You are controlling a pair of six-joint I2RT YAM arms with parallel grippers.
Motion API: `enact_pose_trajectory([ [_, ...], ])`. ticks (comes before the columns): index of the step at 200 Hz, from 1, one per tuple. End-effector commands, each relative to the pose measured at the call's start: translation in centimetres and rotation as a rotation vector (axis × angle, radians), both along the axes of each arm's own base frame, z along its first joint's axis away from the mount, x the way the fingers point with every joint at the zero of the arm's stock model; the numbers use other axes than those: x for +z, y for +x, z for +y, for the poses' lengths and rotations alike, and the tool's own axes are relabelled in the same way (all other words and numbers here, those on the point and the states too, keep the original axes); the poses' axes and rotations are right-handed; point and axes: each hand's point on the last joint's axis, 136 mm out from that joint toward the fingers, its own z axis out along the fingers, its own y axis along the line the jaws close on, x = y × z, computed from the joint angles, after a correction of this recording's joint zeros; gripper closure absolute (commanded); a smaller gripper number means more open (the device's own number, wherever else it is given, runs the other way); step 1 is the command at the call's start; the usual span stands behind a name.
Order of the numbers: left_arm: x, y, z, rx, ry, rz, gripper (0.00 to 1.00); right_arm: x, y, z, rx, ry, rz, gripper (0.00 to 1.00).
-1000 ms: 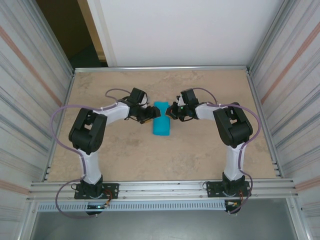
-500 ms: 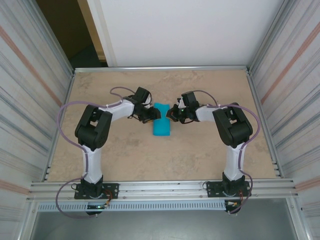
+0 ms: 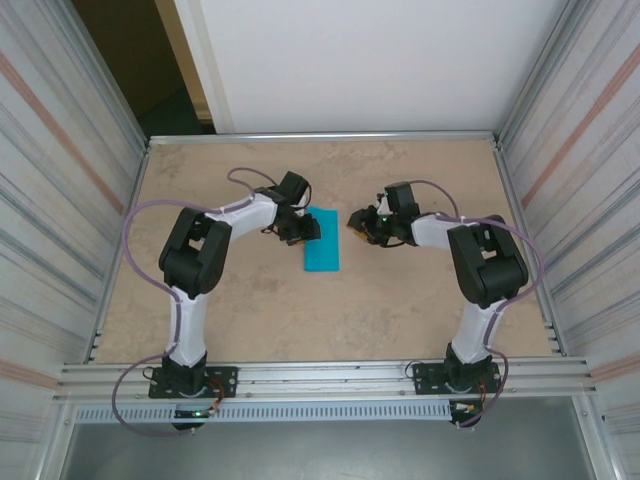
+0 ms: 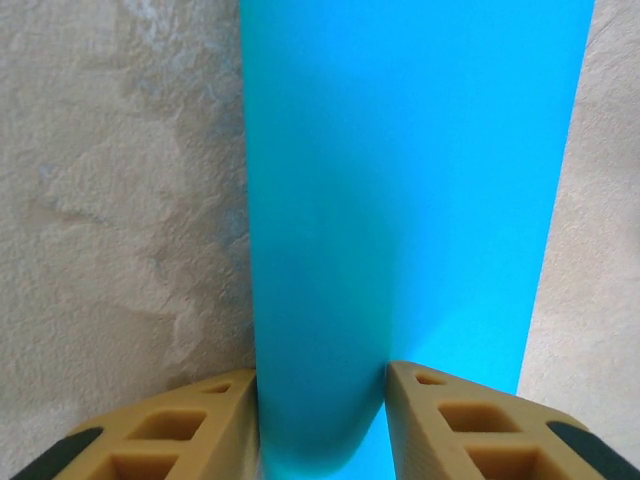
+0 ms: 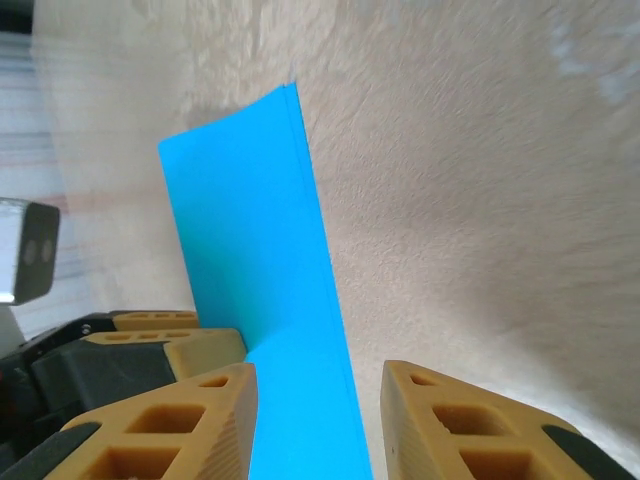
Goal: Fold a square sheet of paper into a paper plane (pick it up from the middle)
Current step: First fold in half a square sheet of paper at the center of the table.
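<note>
The teal sheet lies flat near the middle of the counter, a little toward 12 o'clock. It is folded into a narrow strip whose long sides run from 12 to 6 o'clock.

It looks very light and limp, with no stiffness except along its crease. I judge that it will slide on the smooth counter under a sideways push and buckle or tear if pinched hard. A flat edge gives little to grip. The better hold is where the paper lifts off the counter, at a raised fold or near the middle of a long side, with the other end pinned so it cannot skate away.

The left pincer sits at the strip's 10 o'clock corner. In the left wrist view its jaws stand narrow, with a rounded curl of the sheet filling the gap and both fingers against its sides. It has that curl in a light hold.

The right pincer hangs at the strip's 2 o'clock side, just clear of it. Its jaws are moderately parted, holding and touching nothing.
</note>
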Motion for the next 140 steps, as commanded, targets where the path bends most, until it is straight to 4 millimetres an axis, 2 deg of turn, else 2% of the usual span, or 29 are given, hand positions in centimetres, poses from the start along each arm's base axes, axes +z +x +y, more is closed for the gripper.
enact_pose_trajectory([
  [1,-5.9,-3.2,1.3,-0.036,0.132,0.131,0.60,0.8,-0.9,-0.8,0.001,-0.048,-0.024,0.64],
  [56,-8.1,-4.4,2.5,-0.097,0.225,0.180,0.60,0.0,-2.2,-1.4,0.016,-0.081,-0.006,0.67],
  [140,-9.8,-4.8,2.7,-0.089,0.254,0.235,0.59,-0.2,-1.9,-1.5,0.017,-0.100,0.014,0.68],
])
